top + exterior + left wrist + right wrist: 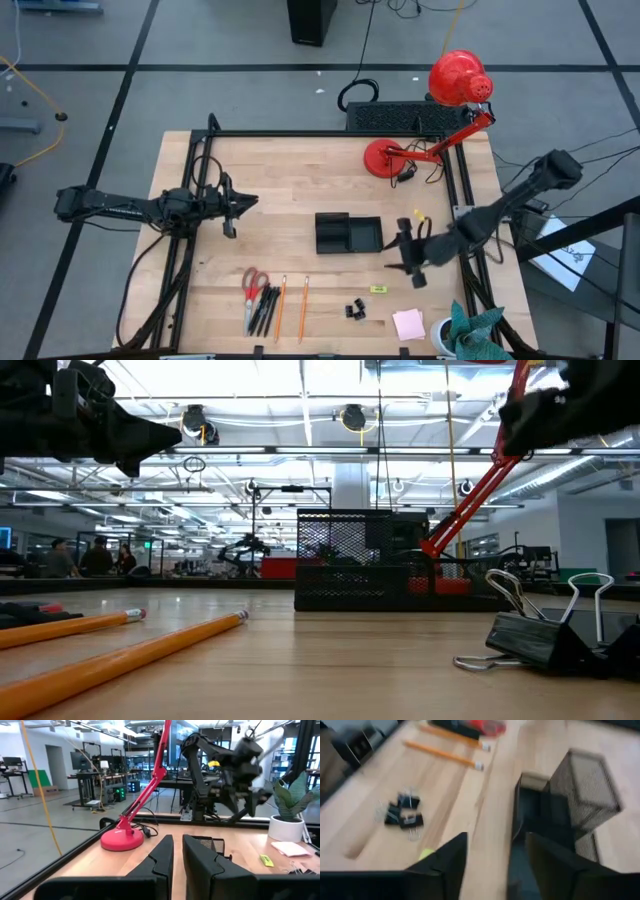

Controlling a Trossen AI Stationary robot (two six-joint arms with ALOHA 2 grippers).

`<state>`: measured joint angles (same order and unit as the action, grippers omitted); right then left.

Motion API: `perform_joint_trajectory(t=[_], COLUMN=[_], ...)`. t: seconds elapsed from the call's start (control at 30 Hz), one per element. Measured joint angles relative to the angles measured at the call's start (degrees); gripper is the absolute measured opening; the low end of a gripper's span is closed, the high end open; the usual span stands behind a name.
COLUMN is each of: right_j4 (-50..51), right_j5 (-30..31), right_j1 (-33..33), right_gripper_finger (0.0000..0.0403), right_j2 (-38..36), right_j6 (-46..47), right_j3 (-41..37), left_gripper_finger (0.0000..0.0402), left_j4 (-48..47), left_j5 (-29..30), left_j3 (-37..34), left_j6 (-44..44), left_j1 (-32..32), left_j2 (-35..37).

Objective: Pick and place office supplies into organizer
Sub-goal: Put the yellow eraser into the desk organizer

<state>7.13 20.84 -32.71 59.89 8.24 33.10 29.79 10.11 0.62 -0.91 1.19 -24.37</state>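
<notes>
My right gripper [408,257] hangs wide open beside the organizer [347,233], well in front of the red lamp base [385,158]; two orange pencils [292,305] lie parallel, pointing toward the organizer's side.

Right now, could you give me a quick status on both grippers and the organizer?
Right gripper open, empty, beside the organizer. Left gripper waits at table's left, nearly shut, empty. Scissors, pencils, binder clips all on table. Nothing in the way.

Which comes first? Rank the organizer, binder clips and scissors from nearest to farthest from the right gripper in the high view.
From the right gripper:
1. Organizer, just left of it.
2. Binder clips, toward the table's front edge.
3. Scissors, far left, beside the pens.
</notes>
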Motion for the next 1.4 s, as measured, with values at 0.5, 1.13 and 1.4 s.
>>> perform_joint_trajectory(t=[0.5, 1.13, 1.4], right_j4=[-8.21, -16.98, -19.73], right_j5=[-0.18, -1.68, 1.29], right_j1=[-8.09, -8.68, -9.89], right_gripper_finger=[0.027, 0.0263, 0.0259], right_j2=[17.12, 30.29, 36.18], right_j6=[16.59, 22.03, 22.41], right_j3=[0.02, 0.07, 0.28], left_gripper_finger=[0.0047, 0.0047, 0.0047], left_j4=[0.01, 0.03, 0.03], left_j5=[-0.02, -0.02, 0.0], left_j3=[0.0, 0.0, 0.0], left_j6=[2.23, 2.72, 2.7], left_j1=[0.0, 0.0, 0.0], left_j2=[0.01, -0.01, 0.01])
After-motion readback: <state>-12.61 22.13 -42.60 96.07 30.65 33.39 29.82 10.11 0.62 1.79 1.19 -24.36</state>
